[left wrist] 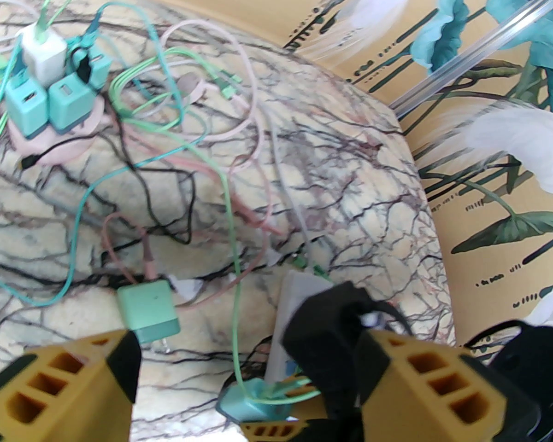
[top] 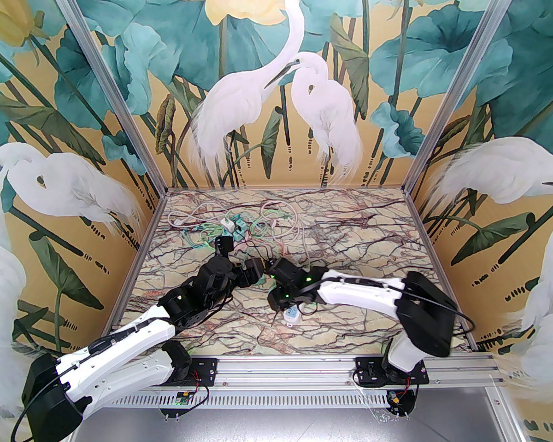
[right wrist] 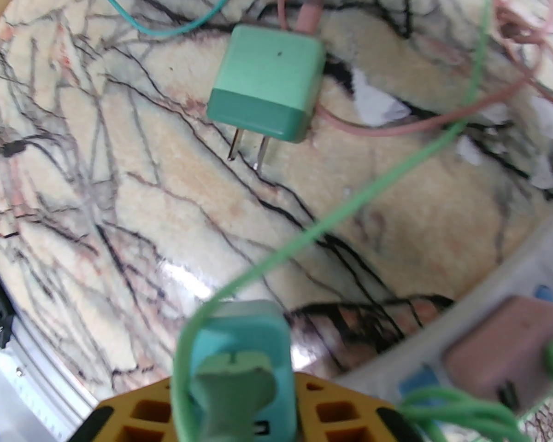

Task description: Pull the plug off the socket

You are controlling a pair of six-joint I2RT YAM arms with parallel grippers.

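Note:
The socket is a white power strip (top: pixel 291 315) lying mid-table, under my right wrist. In the right wrist view the strip (right wrist: pixel 502 283) carries a pink plug (right wrist: pixel 502 343) with a green cable. A teal plug (right wrist: pixel 239 348) on a green cable is off the strip and rests against my right gripper's yellow finger (right wrist: pixel 336 412). I cannot see whether the jaws still pinch it. A green plug (right wrist: pixel 267 85) lies loose on the table with its prongs bare. My left gripper (left wrist: pixel 249 352) hovers open just left of my right gripper (top: pixel 272 272), above the green plug (left wrist: pixel 147 309).
A second strip with several teal and white chargers (left wrist: pixel 50 90) sits at the back left in a tangle of green, pink, teal and black cables (top: pixel 258 221). Loose cables trail across the marble table (top: pixel 373 247) towards the grippers. Patterned walls enclose three sides.

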